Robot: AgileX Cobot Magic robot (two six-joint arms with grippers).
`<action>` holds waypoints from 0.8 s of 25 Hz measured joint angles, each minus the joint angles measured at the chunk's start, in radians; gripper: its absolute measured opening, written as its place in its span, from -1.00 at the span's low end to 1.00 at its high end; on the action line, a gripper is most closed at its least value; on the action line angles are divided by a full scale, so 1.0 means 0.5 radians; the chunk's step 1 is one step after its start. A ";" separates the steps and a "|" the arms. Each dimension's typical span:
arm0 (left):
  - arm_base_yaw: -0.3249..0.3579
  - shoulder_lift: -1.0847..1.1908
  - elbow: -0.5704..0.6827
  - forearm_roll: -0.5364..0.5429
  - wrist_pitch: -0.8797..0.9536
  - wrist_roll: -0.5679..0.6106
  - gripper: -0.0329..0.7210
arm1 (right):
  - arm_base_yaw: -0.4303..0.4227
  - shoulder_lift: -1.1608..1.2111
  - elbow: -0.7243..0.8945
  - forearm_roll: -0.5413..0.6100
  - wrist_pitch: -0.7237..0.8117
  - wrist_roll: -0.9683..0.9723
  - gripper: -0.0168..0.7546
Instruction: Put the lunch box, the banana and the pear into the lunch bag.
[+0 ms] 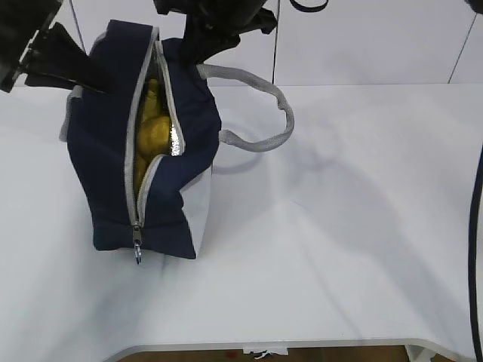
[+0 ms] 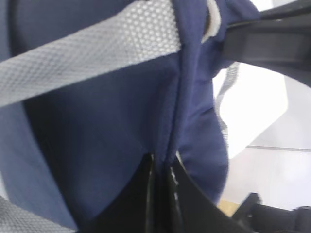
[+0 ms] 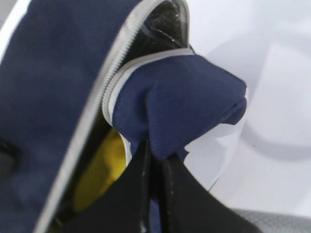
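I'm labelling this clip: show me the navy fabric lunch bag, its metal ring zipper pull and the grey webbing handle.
navy fabric lunch bag [image 1: 102, 166], exterior view, left side panel.
metal ring zipper pull [image 1: 139, 255], exterior view, ring at zipper's near end.
grey webbing handle [image 1: 281, 113], exterior view, loop's far bend.

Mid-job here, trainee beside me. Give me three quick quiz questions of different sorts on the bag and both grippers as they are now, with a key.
1. True or false: the bag's zipper is fully closed.
2. Multiple choice: what does the right gripper hold? A) a grey handle B) a fold of navy fabric at the opening's edge C) the zipper pull
3. Short answer: what colour shows inside through the opening?

Key:
1. False; the zipper gapes along the top, with the ring pull at the near end.
2. B; the jaws are pinched on fabric. The left gripper likewise pinches the bag's fabric.
3. Yellow, from fruit inside, beside a bit of silver lining.
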 joint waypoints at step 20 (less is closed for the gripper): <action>-0.407 0.193 0.000 -0.519 -0.269 0.059 -0.93 | -0.209 -0.321 0.286 -0.233 0.043 0.077 -0.93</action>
